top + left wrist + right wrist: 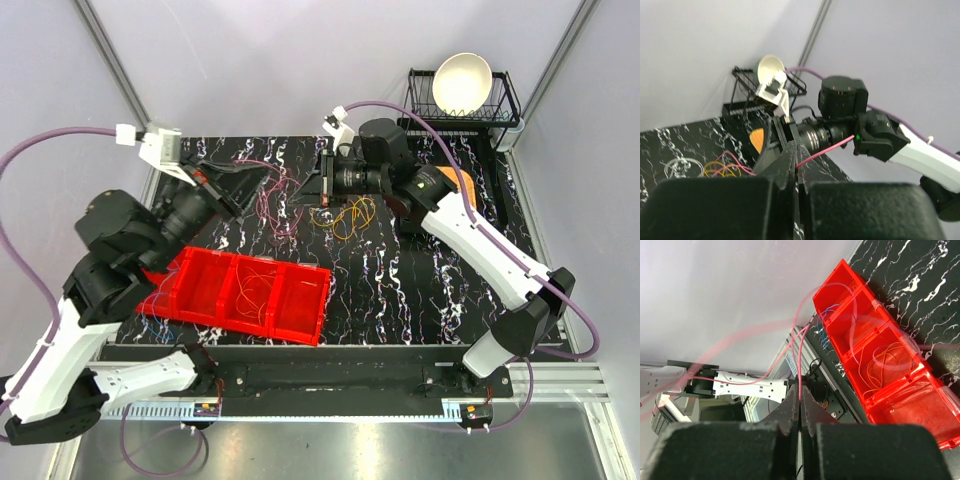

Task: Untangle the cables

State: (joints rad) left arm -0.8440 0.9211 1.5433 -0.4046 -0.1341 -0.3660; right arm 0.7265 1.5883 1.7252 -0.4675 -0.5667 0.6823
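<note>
Black marbled table [400, 290]; pink cable [825, 152] pinched at two points.
My left gripper [795, 150] and right gripper [800, 399] are clamped on it; strand runs from left gripper toward right arm.

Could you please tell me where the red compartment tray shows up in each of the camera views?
Top external: the red compartment tray lies low and left of centre.
Left wrist: not in it.
Right wrist: it fills the right side, right of the pink cable pinched in the right gripper.
Shared landmark: the black marbled table, seen in all three.
</note>
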